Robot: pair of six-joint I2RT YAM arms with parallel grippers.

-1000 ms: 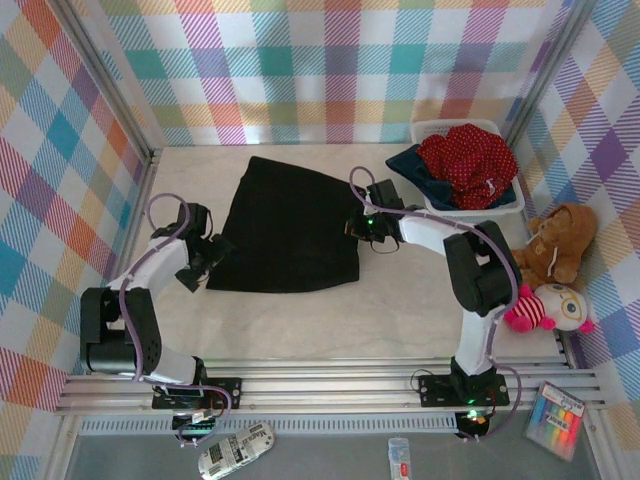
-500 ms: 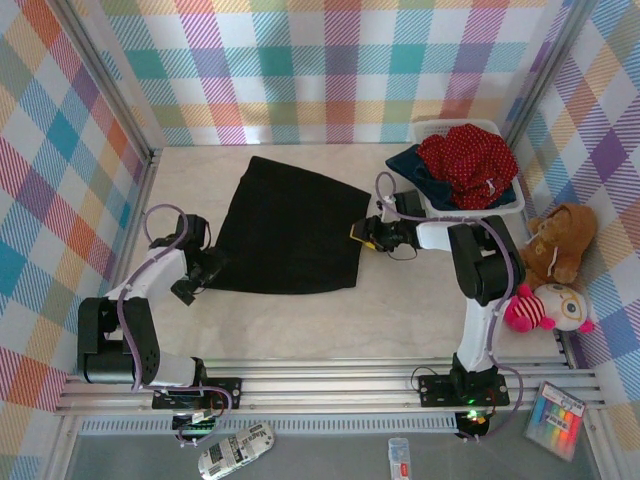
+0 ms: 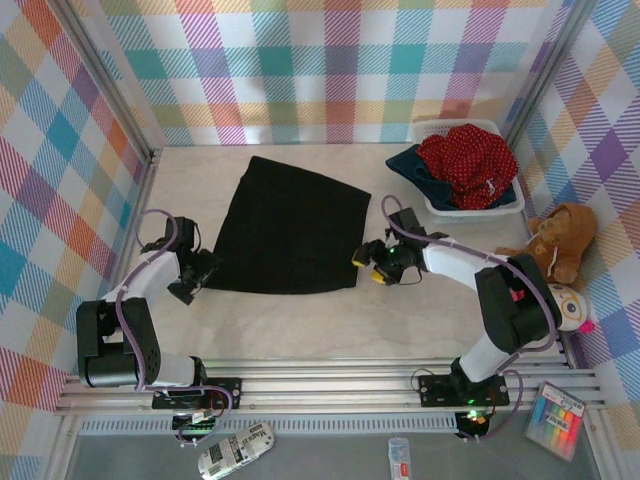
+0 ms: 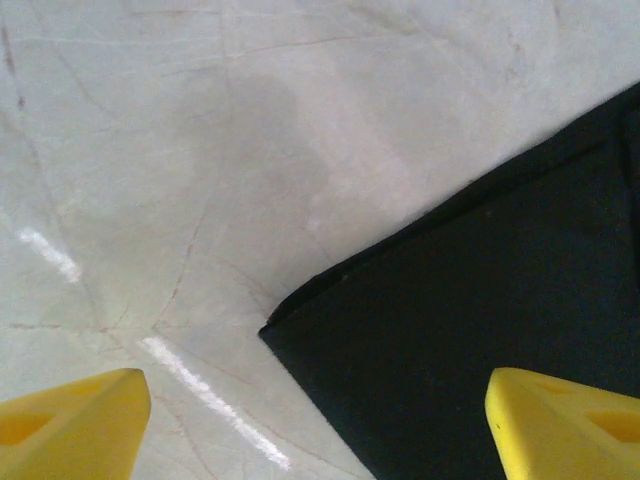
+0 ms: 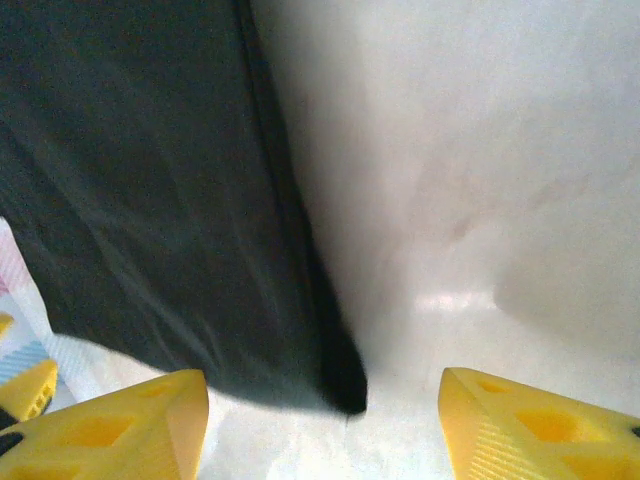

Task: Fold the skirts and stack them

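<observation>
A plain black skirt (image 3: 290,232) lies spread flat in the middle of the table. My left gripper (image 3: 195,272) stands open at its near left corner; the left wrist view has the yellow fingertips (image 4: 70,425) wide apart over that corner of the black skirt (image 4: 480,330). At the near right corner my right gripper (image 3: 368,262) is open too, and its fingertips (image 5: 540,425) straddle the tip of the black skirt (image 5: 150,200) without holding it. A red dotted skirt (image 3: 468,160) and a dark blue denim one (image 3: 408,165) are piled in the basket.
The white mesh basket (image 3: 475,212) stands at the back right. A brown teddy bear (image 3: 560,245) and a pink plush doll (image 3: 565,305) sit along the right wall. Plaid walls close the left, back and right; a metal rail runs along the front.
The right gripper has opened, letting go of the black skirt's right edge, and moved nearer to its near right corner. The left gripper drew back slightly to the left.
</observation>
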